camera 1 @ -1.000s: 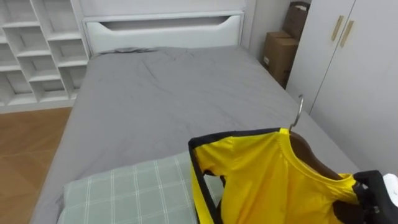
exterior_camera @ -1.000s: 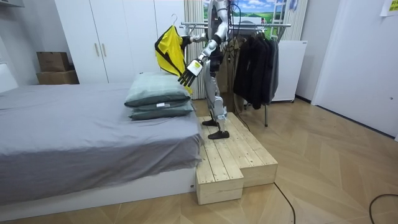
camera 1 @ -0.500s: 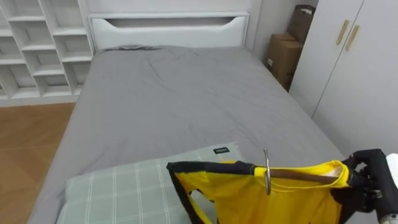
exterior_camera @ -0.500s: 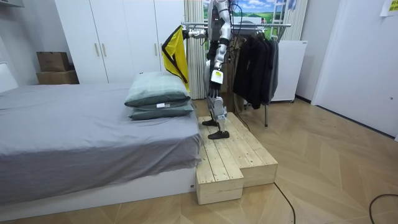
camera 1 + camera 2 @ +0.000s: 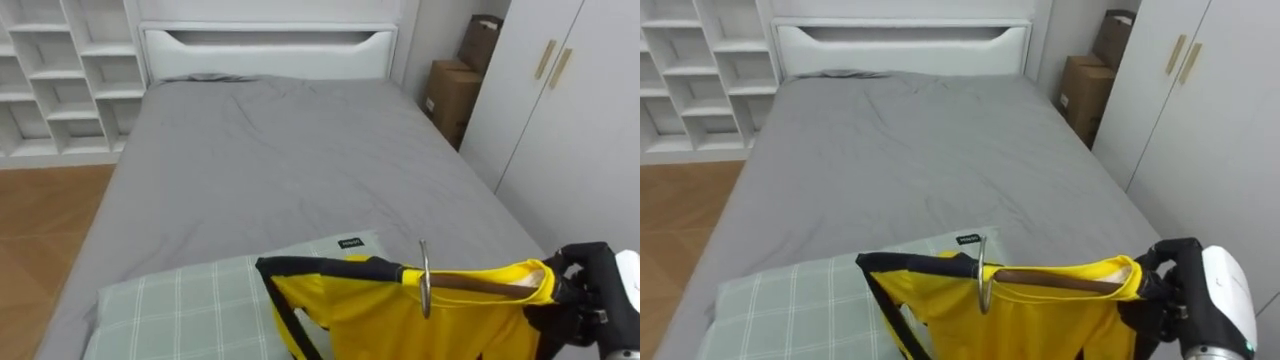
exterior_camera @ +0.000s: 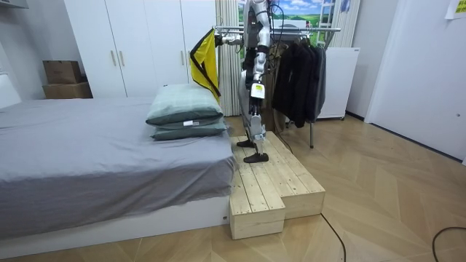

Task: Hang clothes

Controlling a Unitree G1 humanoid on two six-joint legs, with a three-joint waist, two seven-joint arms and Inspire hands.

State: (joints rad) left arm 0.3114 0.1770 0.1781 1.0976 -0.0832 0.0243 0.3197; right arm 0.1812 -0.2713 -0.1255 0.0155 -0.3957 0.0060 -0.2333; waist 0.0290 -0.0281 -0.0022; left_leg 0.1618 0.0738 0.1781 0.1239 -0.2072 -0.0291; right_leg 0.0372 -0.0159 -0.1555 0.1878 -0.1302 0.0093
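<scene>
A yellow shirt [image 5: 400, 322] with dark trim hangs on a wooden hanger [image 5: 470, 284], held level over the foot of the bed; in the room view the yellow shirt [image 6: 204, 60] is up beside the clothes rail. The hanger's metal hook [image 5: 424, 278] points toward me. My right hand [image 5: 588, 298] is shut on the hanger's right end and the shirt's shoulder, also visible as my right hand [image 5: 1168, 290]. My left hand [image 6: 252, 90] hangs at my side. I stand on a wooden platform [image 6: 269, 182] between bed and rack.
A green checked pillow [image 5: 180, 312] lies just under the shirt on the grey bed [image 5: 270, 160]. A clothes rack [image 6: 291, 30] with dark garments [image 6: 300, 73] stands behind me. White wardrobe doors [image 5: 570, 110], cardboard boxes [image 5: 455, 90] and white shelves [image 5: 60, 80] flank the bed.
The hanger swung from tilted with its hook up to level with the hook facing me. My left arm dropped from in front of me to my side.
</scene>
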